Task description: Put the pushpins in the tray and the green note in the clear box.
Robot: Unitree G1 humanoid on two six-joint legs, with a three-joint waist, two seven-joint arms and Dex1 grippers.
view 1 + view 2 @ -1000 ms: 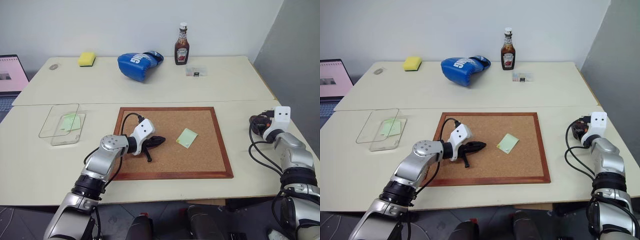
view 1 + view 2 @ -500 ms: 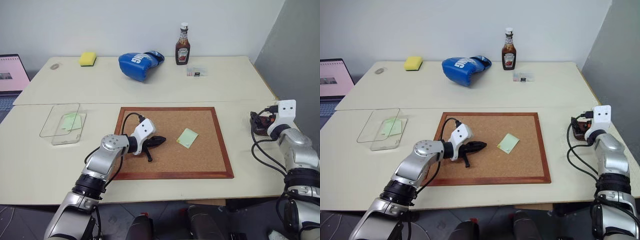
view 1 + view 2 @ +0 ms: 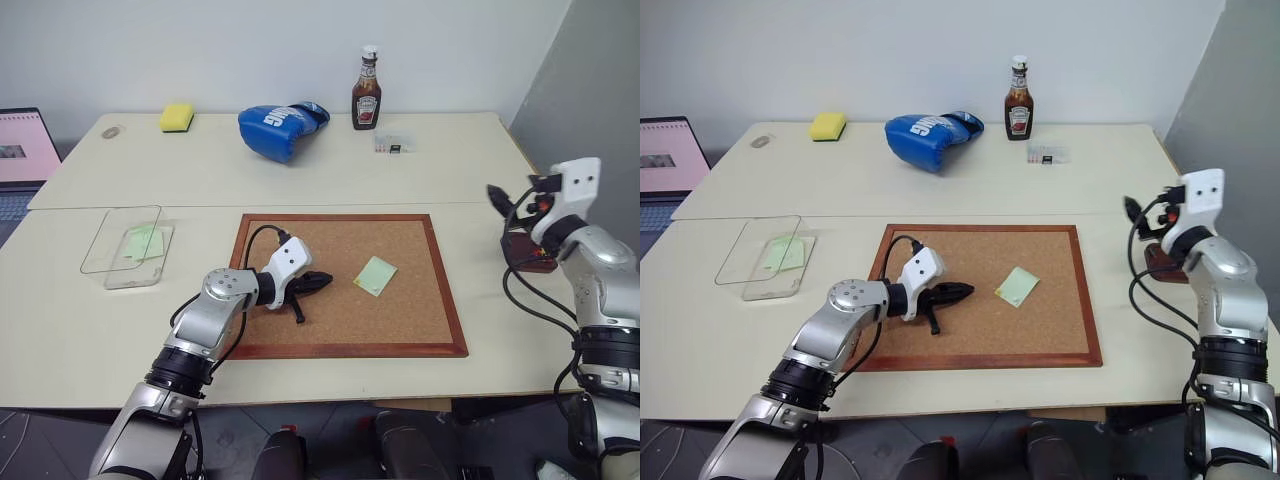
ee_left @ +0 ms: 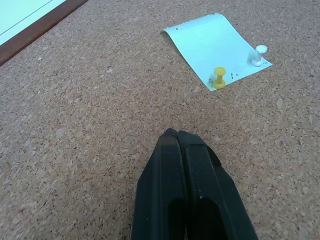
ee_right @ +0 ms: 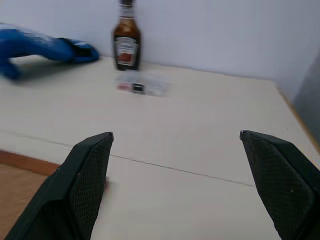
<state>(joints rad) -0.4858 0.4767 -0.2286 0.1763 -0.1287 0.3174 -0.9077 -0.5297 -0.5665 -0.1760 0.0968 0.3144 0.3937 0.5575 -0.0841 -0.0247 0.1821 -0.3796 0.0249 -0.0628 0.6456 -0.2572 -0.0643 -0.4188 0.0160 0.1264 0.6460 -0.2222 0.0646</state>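
Pinned pale green square paper note (image 4: 215, 49) is lying flimsy, light, on the wood-framed corkboard (image 3: 410, 320).
My left fingers (image 4: 175, 145) are pressed together near it, right fingers (image 5: 92, 170) spread; tiny yellow (image 4: 219, 77) and white pushpins (image 4: 258, 54) are needing head-pinches first.

A wood-framed corkboard (image 3: 300, 240) lies flat at the middle of the pale worktop (image 3: 450, 180). Well beyond the corkboard's far edge rests a blue boxing glove (image 3: 280, 124), with a ketchup bottle (image 3: 366, 90) upright off the glove's right side, a small clear case (image 3: 394, 144) just before the bottle, and a yellow sponge (image 3: 176, 117) off the glove's left side. A laptop (image 3: 22, 155) stands at the worktop's left end.
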